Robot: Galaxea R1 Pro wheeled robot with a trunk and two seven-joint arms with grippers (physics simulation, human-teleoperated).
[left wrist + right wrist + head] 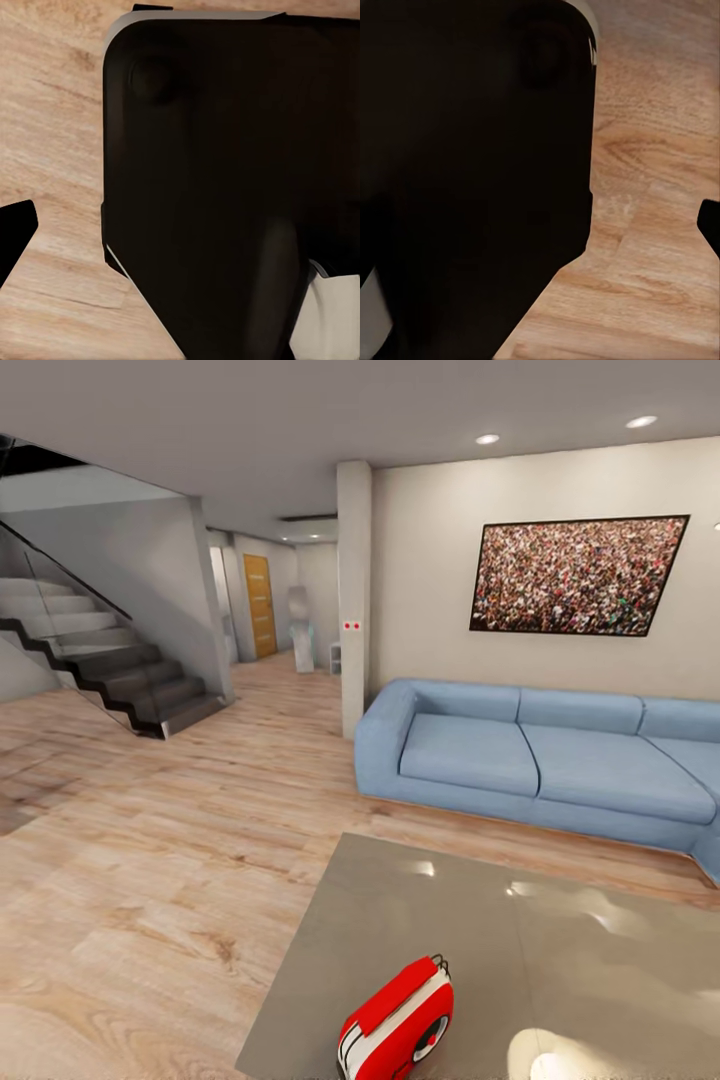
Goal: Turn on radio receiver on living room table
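Radio receiver (396,1021), rounded glossy red, sits on the reflective grey table (560,950).

On my wrist cameras a large dark part of my own body (225,180) blocks most of each frame, with one black finger tip (13,232) at the edge, grip state unreadable.

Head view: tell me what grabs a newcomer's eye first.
The bright-red radio receiver stands out at the near edge of the glossy grey table. Behind the table, a light-blue sofa lines the wall under a big crowd photograph; a staircase rises at far left.
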